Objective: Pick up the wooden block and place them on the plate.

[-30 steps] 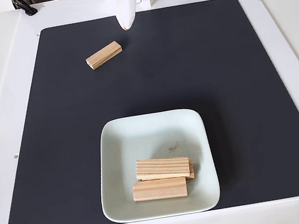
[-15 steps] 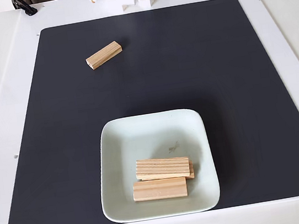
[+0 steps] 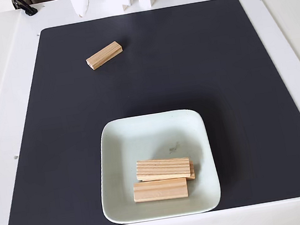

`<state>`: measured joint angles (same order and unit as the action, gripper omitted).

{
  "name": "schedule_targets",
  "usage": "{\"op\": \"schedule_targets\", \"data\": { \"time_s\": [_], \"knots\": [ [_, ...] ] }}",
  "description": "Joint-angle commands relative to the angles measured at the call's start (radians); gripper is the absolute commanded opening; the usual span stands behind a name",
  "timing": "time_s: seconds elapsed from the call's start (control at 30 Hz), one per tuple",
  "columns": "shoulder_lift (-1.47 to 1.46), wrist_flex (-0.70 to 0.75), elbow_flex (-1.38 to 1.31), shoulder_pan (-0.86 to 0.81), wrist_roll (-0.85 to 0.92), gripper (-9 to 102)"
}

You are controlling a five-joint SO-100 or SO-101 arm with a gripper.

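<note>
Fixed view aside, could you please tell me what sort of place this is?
Probably a tabletop robot test bench: a white table bearing a black square mat, loose light pine wooden blocks, and a white gripper at the far edge.

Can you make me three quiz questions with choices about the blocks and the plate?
1. Where is the lone block?
A. On the black mat
B. On the plate
C. Off the table

2. How many blocks lie on the plate?
A. None
B. At least three
C. Ten

3. How do the plate blocks lie?
A. Standing on end
B. Flat, partly stacked
C. Scattered apart

Answers: 1 A, it rests on the mat, far from the plate. 2 B, two tops show, and a third edge peeks out beneath. 3 B, one overlaps another.
</note>
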<state>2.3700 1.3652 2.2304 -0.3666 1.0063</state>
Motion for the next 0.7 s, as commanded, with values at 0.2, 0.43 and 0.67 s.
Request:
{"op": "schedule_targets", "data": {
  "time_s": [0.2, 0.43, 0.67],
  "knots": [
    [-0.141, -0.020, -0.021, 0.009, 0.006, 10],
    [-0.187, -0.040, -0.020, 0.017, 0.012, 37],
    [-0.259, -0.195, 0.029, 0.048, 0.018, 38]
  ]
}}
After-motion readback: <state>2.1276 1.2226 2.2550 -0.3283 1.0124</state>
